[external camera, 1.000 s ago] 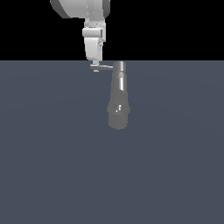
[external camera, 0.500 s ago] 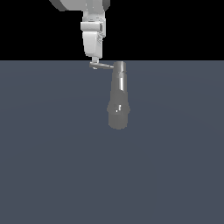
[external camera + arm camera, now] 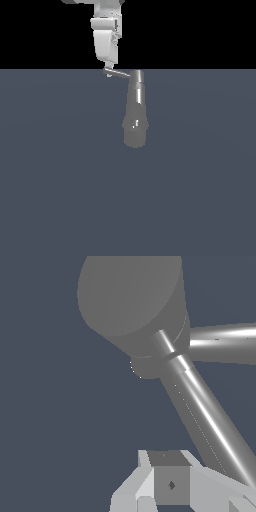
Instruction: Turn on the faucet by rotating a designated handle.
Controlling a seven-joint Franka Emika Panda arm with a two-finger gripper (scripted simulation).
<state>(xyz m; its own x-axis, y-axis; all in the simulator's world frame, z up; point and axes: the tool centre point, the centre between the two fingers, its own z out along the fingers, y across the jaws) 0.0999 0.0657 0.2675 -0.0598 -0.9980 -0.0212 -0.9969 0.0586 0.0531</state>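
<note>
Gripper (image 3: 109, 71) of mine sits at the handle (image 3: 119, 74) tip beside the faucet (image 3: 135, 112), finger spacing indeterminable; I judge rotation incomplete.

Arm's hanging straight down from 12 o'clock, wrist vertical, white gripper (image 3: 109, 71) pointing down; can't really tell how wide its jaws are.

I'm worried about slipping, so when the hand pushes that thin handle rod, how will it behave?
The handle looks like polished metal, so probably stiff and slippery. It joins the faucet at one end, so it likely pivots rather than slides. The hand sits at its free tip.
</note>
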